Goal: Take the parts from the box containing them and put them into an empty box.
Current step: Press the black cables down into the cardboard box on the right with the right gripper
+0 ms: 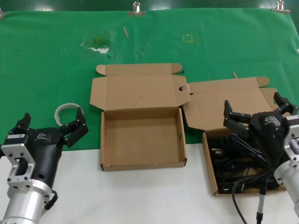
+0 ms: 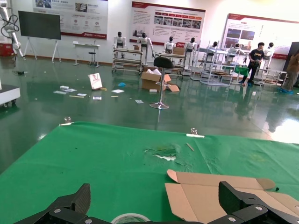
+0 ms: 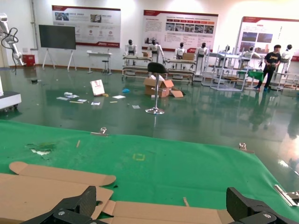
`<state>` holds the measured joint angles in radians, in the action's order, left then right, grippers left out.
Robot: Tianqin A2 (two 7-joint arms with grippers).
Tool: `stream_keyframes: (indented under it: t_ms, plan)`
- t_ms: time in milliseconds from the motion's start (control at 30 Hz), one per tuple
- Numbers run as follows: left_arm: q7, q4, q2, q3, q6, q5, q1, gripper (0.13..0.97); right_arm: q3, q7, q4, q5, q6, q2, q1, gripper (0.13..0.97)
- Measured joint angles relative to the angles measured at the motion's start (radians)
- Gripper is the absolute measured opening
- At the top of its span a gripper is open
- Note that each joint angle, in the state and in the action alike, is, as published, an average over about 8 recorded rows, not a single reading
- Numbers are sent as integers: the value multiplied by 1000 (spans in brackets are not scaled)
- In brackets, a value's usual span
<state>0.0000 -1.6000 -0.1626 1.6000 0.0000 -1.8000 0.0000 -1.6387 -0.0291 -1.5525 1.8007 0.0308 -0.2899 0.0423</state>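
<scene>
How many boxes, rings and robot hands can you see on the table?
Cardboard boxes: 2, the empty box and the box containing them, with the parts inside
White rings: 1, the ring of tubing
End effectors: 2, left end effector and right end effector, both open
Total: 5

My right gripper (image 1: 256, 110) hung spread wide over the box containing them (image 1: 209, 161), whose tray was crowded with the parts (image 1: 236, 156), and whose lid (image 1: 224, 102) lay folded back flat on the table beyond. Between that box and the empty box (image 1: 142, 164) ran a narrow strip of bare white tabletop (image 1: 140, 196), and the empty tray lay open from above, hemmed by its low walls. My left gripper (image 1: 51, 122), also spread, sat on the far side, beside a ring of tubing (image 1: 65, 110).
</scene>
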Motion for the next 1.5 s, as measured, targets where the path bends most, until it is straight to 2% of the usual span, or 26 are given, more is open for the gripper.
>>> stream_keyframes:
  t_ms: [400,700,1000,1267,1300,1500]
  plan:
    - [0,0,0,0,0,0,0,966,0,0,0,0,0,0,0,966]
    - [0,0,0,0,0,0,0,929,-23,12,-5,19,-19,-28,-2,966]
    - [0,0,2,0,0,0,0,826,-96,47,-9,83,-63,-132,-5,966]
    - [0,0,3,0,0,0,0,656,-75,38,22,72,-6,-168,-13,966]
    - [0,0,3,0,0,0,0,656,-71,37,28,70,3,-172,-9,966]
    - [0,0,3,0,0,0,0,495,-53,24,59,53,62,-209,41,966]
